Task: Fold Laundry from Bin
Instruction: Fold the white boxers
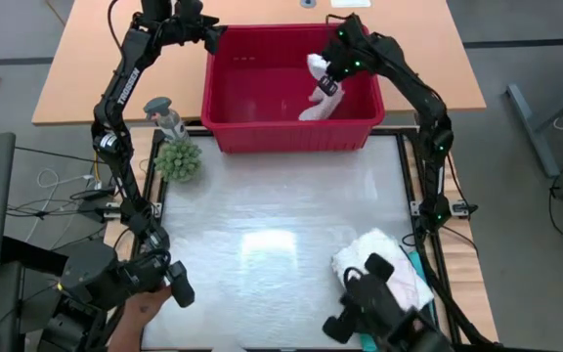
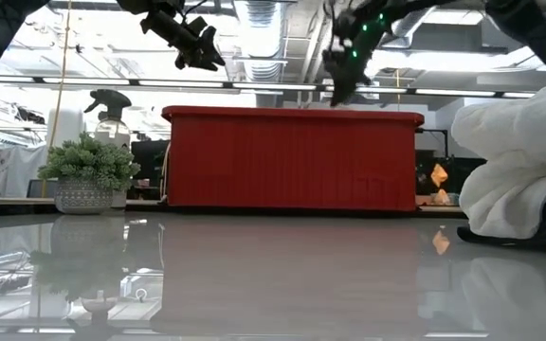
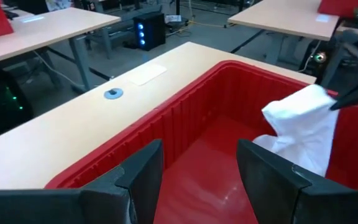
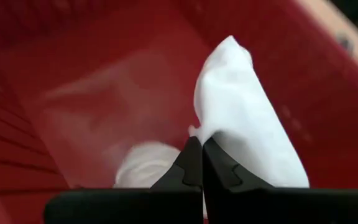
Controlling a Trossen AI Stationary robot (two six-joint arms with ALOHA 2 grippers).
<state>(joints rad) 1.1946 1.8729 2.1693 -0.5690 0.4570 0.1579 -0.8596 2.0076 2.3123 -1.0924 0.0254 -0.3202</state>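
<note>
Table: plant beside bin.

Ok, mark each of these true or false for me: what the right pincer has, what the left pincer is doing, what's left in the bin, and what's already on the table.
1. The right pincer is shut on a white cloth inside the red bin. True.
2. The left pincer also grips that cloth. False: it is open, at the bin's far left corner, holding nothing.
3. A black garment lies on the bin's floor. False: only the white cloth shows in the bin.
4. A white garment lies at the table's near right corner. True.
5. The small potted plant stands inside the bin. False: it stands on the table, outside the bin's left end.
</note>
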